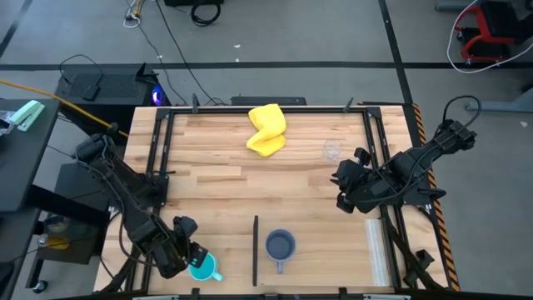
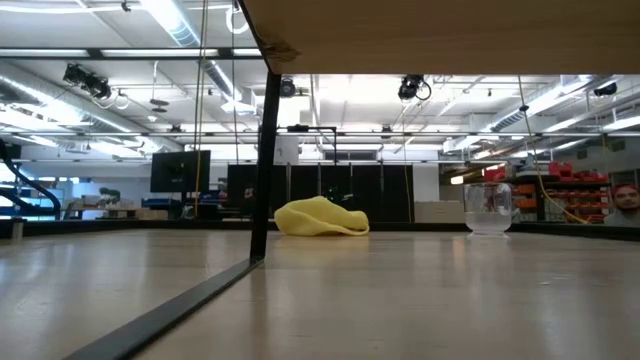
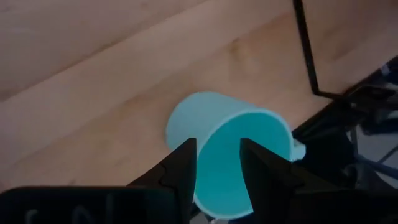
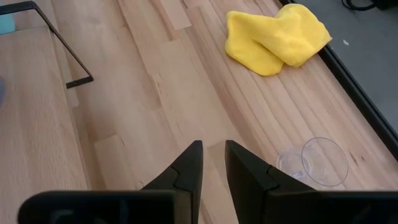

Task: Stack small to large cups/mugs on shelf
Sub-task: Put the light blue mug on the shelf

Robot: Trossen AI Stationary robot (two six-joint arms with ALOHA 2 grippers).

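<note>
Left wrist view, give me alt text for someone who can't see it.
The left gripper straddles the rim of a turquoise mug, one finger inside and one outside, over the wooden table. A thin black shelf frame crosses the far corner.

The turquoise mug [image 1: 202,268] sits at the near left corner of the surface [image 1: 216,192], its rim between the open fingers of the left tool [image 3: 217,163]. The grey-blue mug [image 1: 280,246] stands upright near the front middle, handle toward the front edge. The clear cup [image 1: 332,151] stands upright farther back on the right.
</note>
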